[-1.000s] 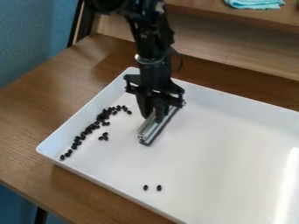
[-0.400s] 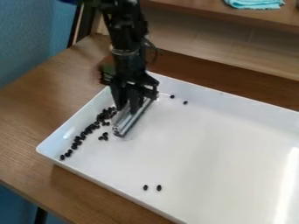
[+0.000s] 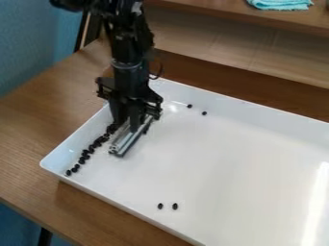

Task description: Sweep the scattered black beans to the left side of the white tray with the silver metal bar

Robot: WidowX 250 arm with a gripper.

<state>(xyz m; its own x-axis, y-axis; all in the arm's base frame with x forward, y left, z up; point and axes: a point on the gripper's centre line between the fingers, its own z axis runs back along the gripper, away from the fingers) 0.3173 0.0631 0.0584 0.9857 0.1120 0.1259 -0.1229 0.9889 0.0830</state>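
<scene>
One gripper (image 3: 134,126), fingers clamped on one silvery bar (image 3: 126,143), inside one white tray (image 3: 225,168). Black beans (image 3: 175,206): two toward far wall, two toward near wall, over ten strung out along left wall, beside bar.

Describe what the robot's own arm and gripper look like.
The arm is black, with narrow, angular segments and a greyish ring around its lower part. A thin dark cable bows out in a loop beside it. The gripper is black too: a wide, jagged-edged body above two slim, straight jaws. No markings can be made out on it.
</scene>
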